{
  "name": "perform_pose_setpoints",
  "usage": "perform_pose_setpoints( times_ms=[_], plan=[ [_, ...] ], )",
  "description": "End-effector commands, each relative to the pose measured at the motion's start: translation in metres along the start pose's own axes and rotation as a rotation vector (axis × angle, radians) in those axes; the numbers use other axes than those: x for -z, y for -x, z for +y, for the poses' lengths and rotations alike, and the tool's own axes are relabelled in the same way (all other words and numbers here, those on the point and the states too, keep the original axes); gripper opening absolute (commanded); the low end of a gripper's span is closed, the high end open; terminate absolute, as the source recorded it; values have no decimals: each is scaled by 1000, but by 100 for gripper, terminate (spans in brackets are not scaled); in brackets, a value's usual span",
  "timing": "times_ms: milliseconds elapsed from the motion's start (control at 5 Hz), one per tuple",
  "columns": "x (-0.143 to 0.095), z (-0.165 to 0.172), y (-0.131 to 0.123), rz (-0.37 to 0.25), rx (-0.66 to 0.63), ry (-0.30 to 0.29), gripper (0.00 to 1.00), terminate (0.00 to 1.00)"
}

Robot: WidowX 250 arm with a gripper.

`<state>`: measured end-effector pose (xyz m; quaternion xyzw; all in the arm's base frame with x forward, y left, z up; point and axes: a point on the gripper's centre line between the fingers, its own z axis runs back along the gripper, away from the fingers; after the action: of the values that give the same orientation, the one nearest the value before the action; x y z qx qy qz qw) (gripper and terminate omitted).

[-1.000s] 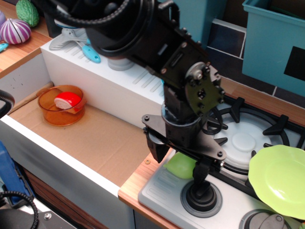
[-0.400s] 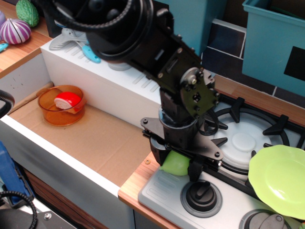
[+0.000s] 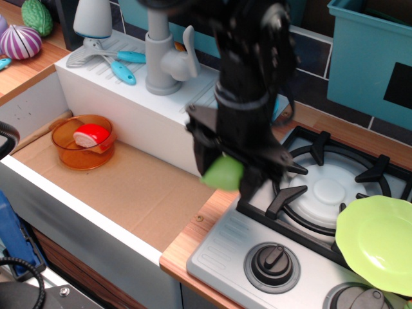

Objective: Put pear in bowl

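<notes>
My gripper [image 3: 224, 172] is shut on the light-green pear [image 3: 223, 174] and holds it in the air above the left edge of the stove, by the sink's right side. The arm is blurred with motion. The pear's tapered tip points left. The light-blue bowl is mostly hidden behind the gripper; only a bit of it shows.
An orange see-through bowl [image 3: 84, 143] with a red-and-white piece sits in the sink [image 3: 129, 193]. A faucet [image 3: 164, 58] stands behind it. The stove [image 3: 322, 193] has knobs [image 3: 273, 261] in front and a lime-green plate [image 3: 376, 235] at right. A teal bin [image 3: 370, 58] stands at back right.
The gripper closed on the pear at the stove's front left corner and has lifted it up and slightly left. The arm has risen, uncovering the faucet.
</notes>
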<state>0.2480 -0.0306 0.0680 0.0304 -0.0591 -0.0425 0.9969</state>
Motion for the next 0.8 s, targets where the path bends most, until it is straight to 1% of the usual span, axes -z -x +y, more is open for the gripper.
perform_pose_setpoints(
  times_ms=[0,200,400,600],
  plan=[
    [-3,23,-44,-110,73,-46,0,0],
    [2,35,-62,-165,125,-76,0,0],
    [7,45,-73,-215,168,-101,0,0],
    [11,56,-84,-255,206,-109,0,0]
  ],
)
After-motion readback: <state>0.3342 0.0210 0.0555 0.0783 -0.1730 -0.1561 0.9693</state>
